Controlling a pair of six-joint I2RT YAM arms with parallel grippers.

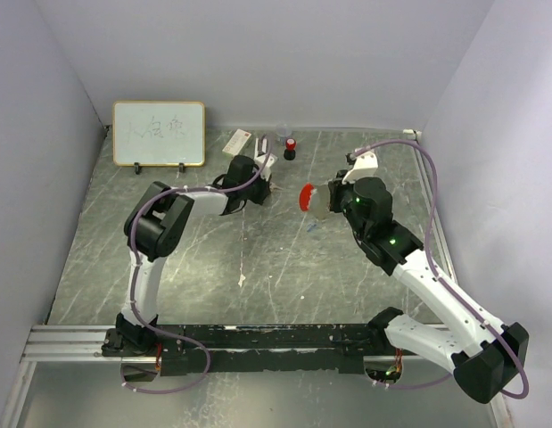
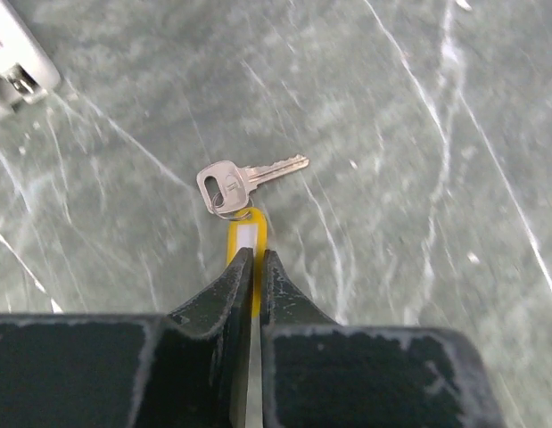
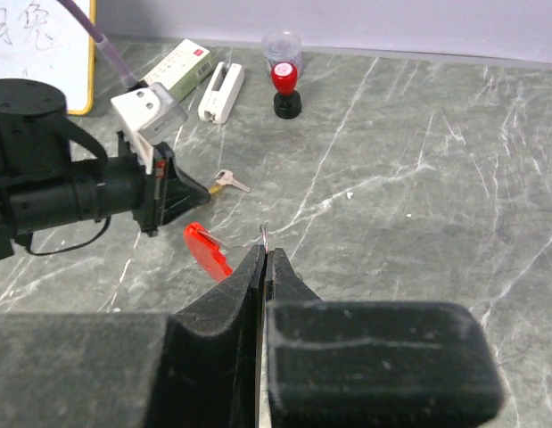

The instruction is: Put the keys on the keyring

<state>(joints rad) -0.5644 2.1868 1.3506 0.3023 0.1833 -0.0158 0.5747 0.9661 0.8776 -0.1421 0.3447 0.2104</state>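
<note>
My left pincer point(image 2: 255, 260) is closed almost completely, its two black fingers nipping the near end of a yellow tag point(image 2: 247, 234) with a white insert. A small silver key point(image 2: 229, 185) hangs from the far end of that tag. It seems to lie flat on the grey marbled table point(image 2: 418, 134), blade pointing away to the right. My right pincer point(image 3: 265, 259) is fully closed on the keyring point(image 3: 264, 235). Only a thin sliver of its loop pokes up between the fingertips, and its red tag point(image 3: 207, 251) dangles off to the left, raised above the table. Seen from above, the two pincers sit near each other at mid-table, tips facing. I find only this one key. Farther back stand a red-and-black stamp point(image 3: 284, 89), a white box point(image 3: 179, 64) and a whiteboard point(image 1: 159, 133). The risks, as I judge them, start with holding the tag rather than the key. Once lifted, the key could swing and turn, so its hole would be hard to line up with the loop. The tag is pinched only near its end and might slide out. So little of the loop shows that I cannot tell where it opens, and a bump between my fingers could knock it loose.
</note>
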